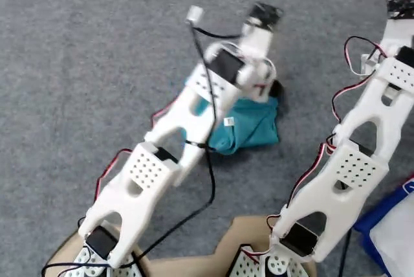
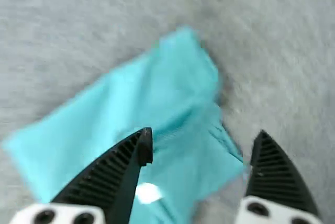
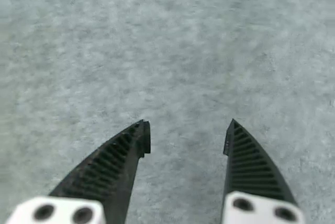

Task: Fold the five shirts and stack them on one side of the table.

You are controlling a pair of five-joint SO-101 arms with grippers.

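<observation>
A folded teal shirt (image 1: 249,129) lies in the middle of the grey table, partly under the left arm. In the left wrist view the same teal shirt (image 2: 141,114) sits just below my left gripper (image 2: 201,143), which hovers open above it with nothing between its fingers. In the high view the left gripper's head (image 1: 255,63) hangs over the shirt's far edge. My right gripper (image 3: 187,132) is open over bare grey cloth; its arm (image 1: 362,141) stretches along the table's right side.
The grey felt table cover (image 1: 84,63) is bare on the left half. A blue and white item (image 1: 394,225) lies at the near right corner. Black and red cables (image 1: 210,160) trail along the left arm.
</observation>
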